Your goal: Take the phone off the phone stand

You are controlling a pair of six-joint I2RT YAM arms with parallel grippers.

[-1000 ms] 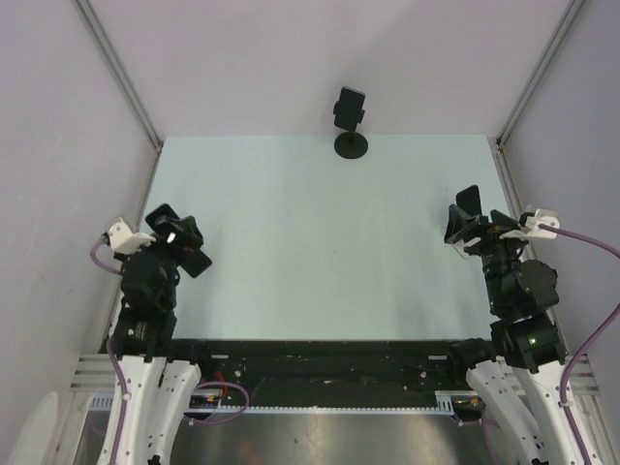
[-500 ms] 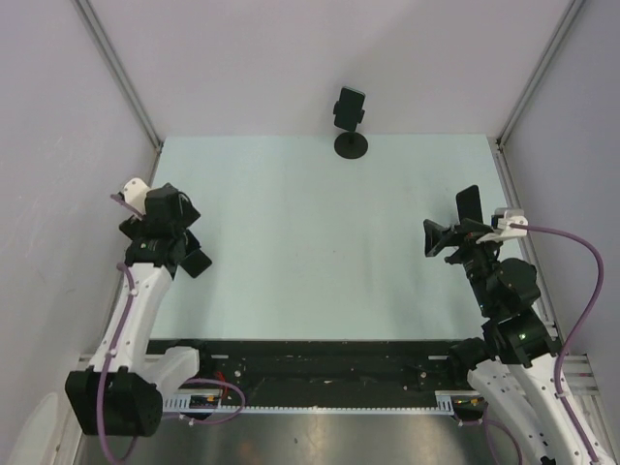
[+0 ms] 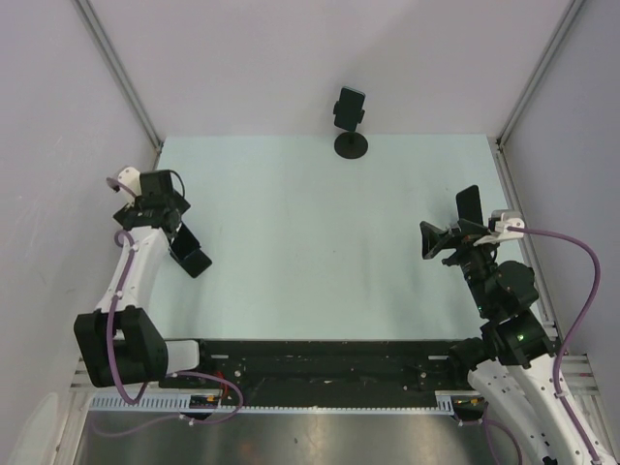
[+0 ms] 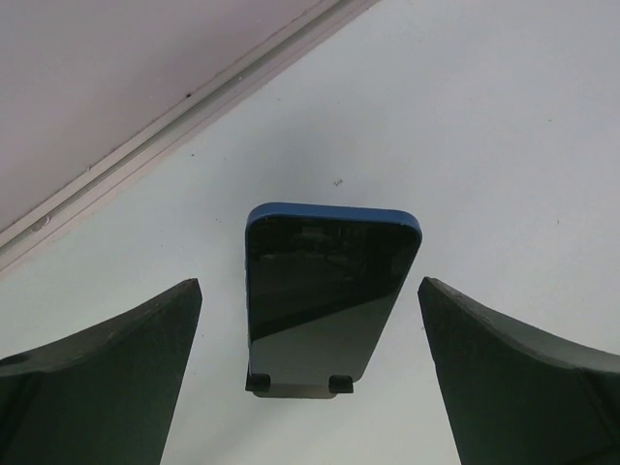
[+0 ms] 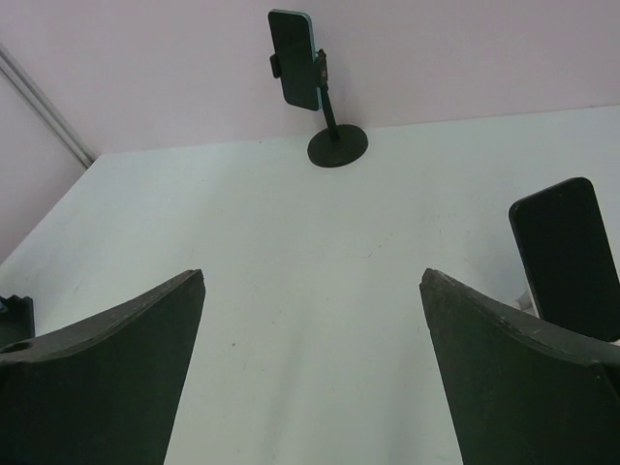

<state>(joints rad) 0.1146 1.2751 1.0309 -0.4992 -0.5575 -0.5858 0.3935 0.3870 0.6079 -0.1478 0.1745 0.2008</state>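
Obs: phone (image 3: 350, 107) clamped upright in phone stand (image 3: 351, 146), 12 o'clock at far edge of counter (image 3: 320, 242); stem lifts it clear, likely easing a side grip. The left tool (image 4: 310, 287) and right tool (image 5: 312, 277) gape empty, well short.

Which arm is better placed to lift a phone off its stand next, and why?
Probably left: the left gripper, open, frames the blue-cased phone on its small stand close up. The right gripper faces the tall stand only from across the table.

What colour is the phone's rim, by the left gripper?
The phone has a blue rim; left wrist view shows it best.
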